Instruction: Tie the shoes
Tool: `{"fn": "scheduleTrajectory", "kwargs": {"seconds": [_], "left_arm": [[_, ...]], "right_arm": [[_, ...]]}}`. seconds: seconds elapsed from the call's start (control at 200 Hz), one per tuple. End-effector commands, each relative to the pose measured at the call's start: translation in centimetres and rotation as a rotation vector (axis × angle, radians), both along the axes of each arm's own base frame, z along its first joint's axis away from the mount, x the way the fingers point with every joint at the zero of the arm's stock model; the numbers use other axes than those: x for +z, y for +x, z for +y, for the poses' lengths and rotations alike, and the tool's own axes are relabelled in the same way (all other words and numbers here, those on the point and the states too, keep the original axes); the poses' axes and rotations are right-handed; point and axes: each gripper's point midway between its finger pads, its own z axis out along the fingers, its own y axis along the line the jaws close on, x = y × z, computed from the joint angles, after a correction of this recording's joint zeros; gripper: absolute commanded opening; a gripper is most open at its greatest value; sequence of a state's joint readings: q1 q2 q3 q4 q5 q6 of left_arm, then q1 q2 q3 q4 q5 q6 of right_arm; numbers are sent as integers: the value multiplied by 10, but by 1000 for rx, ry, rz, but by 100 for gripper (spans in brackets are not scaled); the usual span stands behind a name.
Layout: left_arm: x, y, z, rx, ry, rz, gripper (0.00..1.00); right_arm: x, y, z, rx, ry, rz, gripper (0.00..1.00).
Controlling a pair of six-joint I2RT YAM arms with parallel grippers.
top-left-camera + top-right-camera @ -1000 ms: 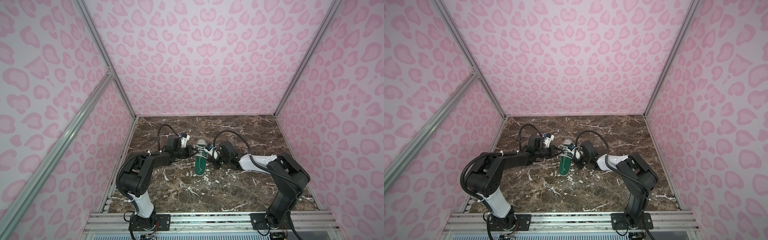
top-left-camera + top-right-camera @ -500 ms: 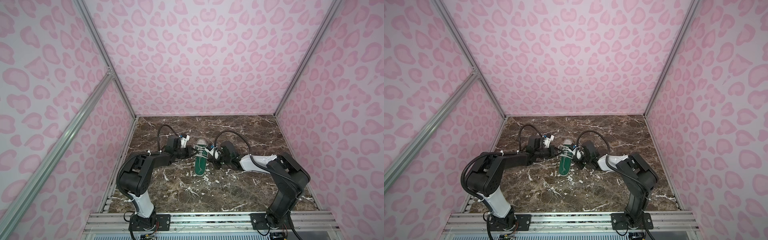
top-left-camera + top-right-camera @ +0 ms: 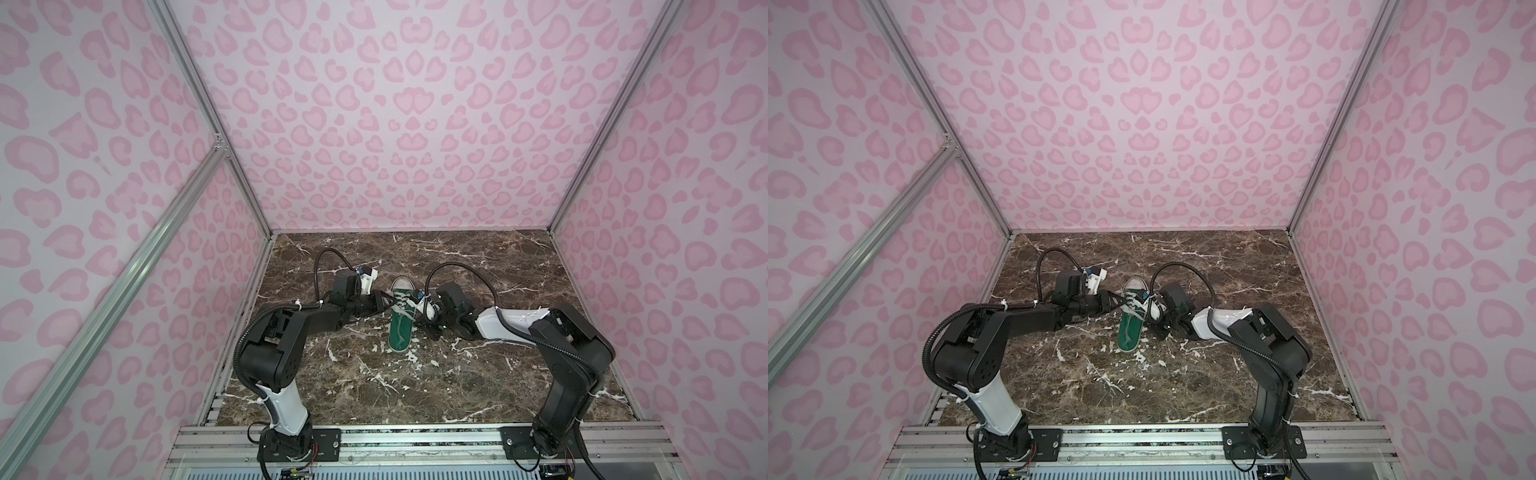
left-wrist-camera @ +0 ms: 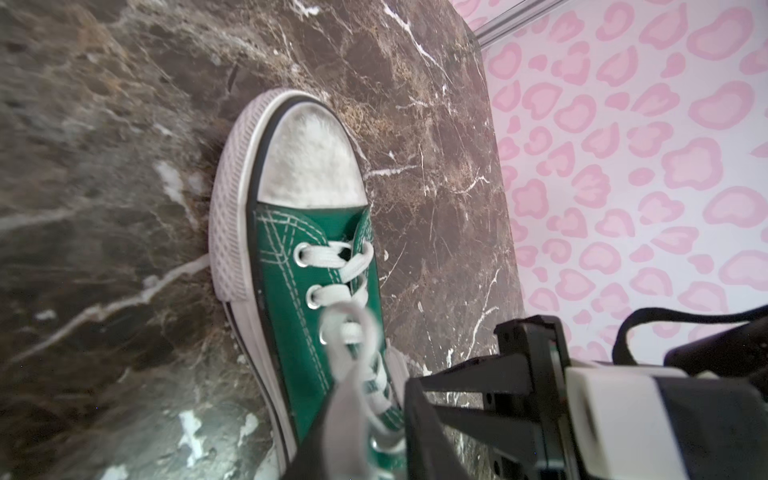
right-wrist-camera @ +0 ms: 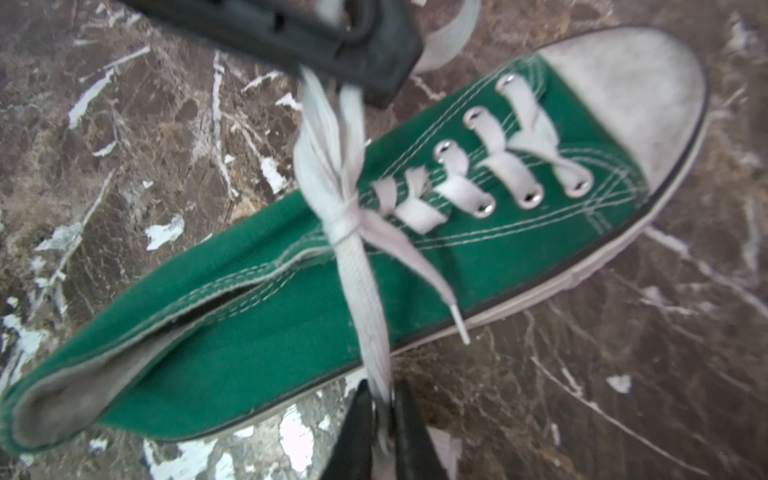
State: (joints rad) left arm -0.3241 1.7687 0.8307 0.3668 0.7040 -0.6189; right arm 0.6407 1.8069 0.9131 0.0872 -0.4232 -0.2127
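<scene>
The green shoe [image 3: 401, 320] [image 3: 1130, 324] lies in the middle of the marble floor with its white toe cap pointing away. Its white laces are tied in a knot [image 5: 345, 224] over the tongue. My left gripper [image 3: 384, 301] [image 4: 361, 440] is at the shoe's left side. It is open, and a lace loop [image 4: 345, 374] hangs between its fingers, resting against one of them. My right gripper [image 3: 420, 319] [image 5: 380, 399] is at the shoe's right side. It has begun to open around the other lace loop [image 5: 365, 299], which runs straight from the knot.
The floor is brown marble [image 3: 457, 374] with white veins. Pink patterned walls [image 3: 374, 124] enclose it on three sides, and an aluminium rail [image 3: 415, 440] runs along the front. A loose lace end [image 5: 457, 320] lies across the shoe's side. Both arms' cables arch up behind the grippers.
Both arms have stayed at the shoe's sides with almost no movement. The left gripper's jaws have parted around the lace loop.
</scene>
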Motion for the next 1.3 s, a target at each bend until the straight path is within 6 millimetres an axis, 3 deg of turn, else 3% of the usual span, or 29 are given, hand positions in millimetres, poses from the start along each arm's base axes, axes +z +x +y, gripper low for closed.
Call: {"fn": "scheduleTrajectory", "kwargs": {"seconds": [0.0,0.145,0.38,0.675,0.93,1.295], "left_arm": [[11,2,-2,-24,11,-61,45],[10,2,6,1,22,-58,50],[16,-4,20,27,23,-73,56],[19,-24,13,-63,-40,-93,55],[30,-22,0,-134,-127,-120,55],[33,-35,0,-177,-141,-126,50]], "right_arm": [[-7,-4,-4,4,-44,26,33],[-2,-3,-6,-4,-48,12,46],[16,-5,-20,-33,-50,-22,53],[35,2,-23,-30,-37,-54,52],[38,8,-16,-18,-30,-53,50],[38,9,-15,-17,-24,-51,48]]}}
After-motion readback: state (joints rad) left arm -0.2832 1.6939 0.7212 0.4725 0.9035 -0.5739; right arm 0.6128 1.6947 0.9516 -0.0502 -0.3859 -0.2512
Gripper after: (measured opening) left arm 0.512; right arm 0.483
